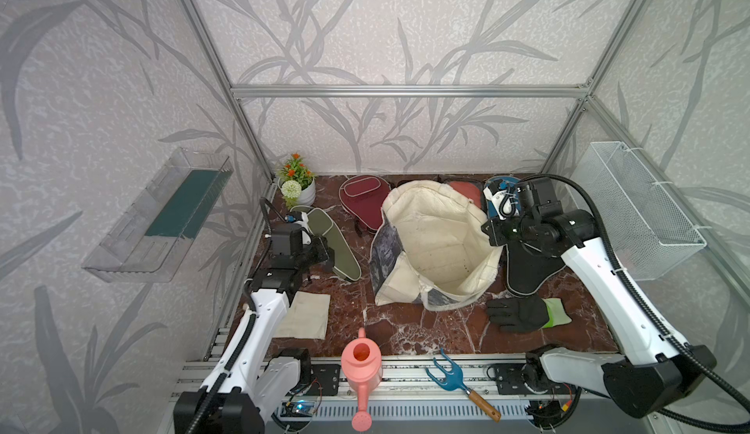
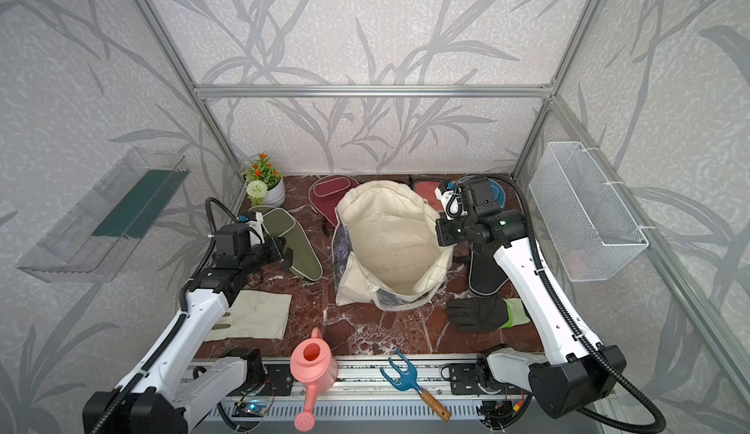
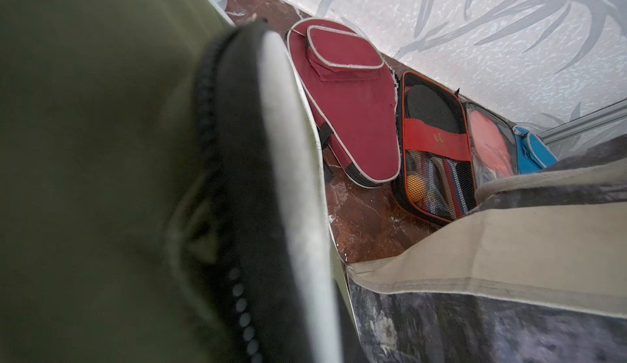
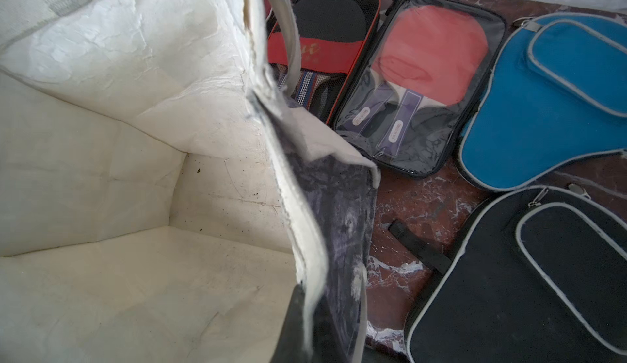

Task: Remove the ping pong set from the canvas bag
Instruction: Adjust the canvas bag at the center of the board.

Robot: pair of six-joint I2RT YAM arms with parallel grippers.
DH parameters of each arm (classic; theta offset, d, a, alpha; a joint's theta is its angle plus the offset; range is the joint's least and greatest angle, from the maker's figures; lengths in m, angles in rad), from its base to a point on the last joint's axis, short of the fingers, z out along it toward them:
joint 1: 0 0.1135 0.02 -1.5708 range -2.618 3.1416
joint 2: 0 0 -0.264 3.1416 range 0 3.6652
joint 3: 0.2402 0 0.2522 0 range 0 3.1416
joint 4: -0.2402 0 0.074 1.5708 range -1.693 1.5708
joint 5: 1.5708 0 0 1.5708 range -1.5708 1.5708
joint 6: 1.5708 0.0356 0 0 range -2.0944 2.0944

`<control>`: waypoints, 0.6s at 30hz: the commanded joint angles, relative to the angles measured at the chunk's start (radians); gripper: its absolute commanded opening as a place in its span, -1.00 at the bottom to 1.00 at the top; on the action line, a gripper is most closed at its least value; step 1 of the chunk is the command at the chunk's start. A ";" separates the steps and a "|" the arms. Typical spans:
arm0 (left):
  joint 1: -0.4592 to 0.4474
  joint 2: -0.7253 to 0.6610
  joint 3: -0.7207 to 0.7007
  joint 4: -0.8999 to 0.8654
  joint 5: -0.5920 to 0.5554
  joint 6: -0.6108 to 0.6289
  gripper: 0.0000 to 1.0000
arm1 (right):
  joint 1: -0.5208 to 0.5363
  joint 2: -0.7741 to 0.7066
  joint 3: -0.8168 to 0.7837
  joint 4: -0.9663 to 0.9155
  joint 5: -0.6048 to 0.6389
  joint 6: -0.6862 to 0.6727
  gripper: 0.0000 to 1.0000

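Pink watering can [image 1: 361, 365] and blue hand rake [image 1: 446, 375] sit at the front rail, with the red-brown marble top [image 1: 406, 330] behind them and leaf-print walls all round. Left to right: clear wall shelf [image 1: 162, 217], potted plant [image 1: 298, 182], cream glove [image 1: 304, 314], left gripper [image 1: 326, 257] clamped on the olive case [image 1: 337, 241], maroon case [image 1: 361, 202], canvas bag [image 1: 438, 241] upright mid-table with its mouth open. Then red-striped black box [image 3: 434, 147], clear paddle pouch [image 4: 424, 83] and blue case [image 4: 543, 106] along the back wall, black case [image 1: 527, 269], black glove [image 1: 515, 314], wire basket [image 1: 637, 208]. Right gripper [image 1: 489, 233] is closed at the bag's right rim; can't tell if it pinches fabric.
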 commanded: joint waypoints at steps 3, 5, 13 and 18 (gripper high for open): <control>0.018 0.078 -0.006 0.201 0.004 -0.036 -1.00 | -0.014 -0.032 0.043 -0.076 0.070 0.021 -1.00; 0.017 0.126 -0.006 0.244 0.006 -0.043 -1.00 | -0.018 -0.034 0.046 -0.082 0.076 0.021 -1.00; 0.018 0.291 -0.001 0.416 0.054 -0.071 -1.00 | -0.028 -0.040 0.013 -0.084 0.104 0.015 -1.00; 0.018 0.341 -0.013 0.434 0.062 -0.083 -1.00 | -0.032 -0.045 0.006 -0.069 0.090 0.011 -0.83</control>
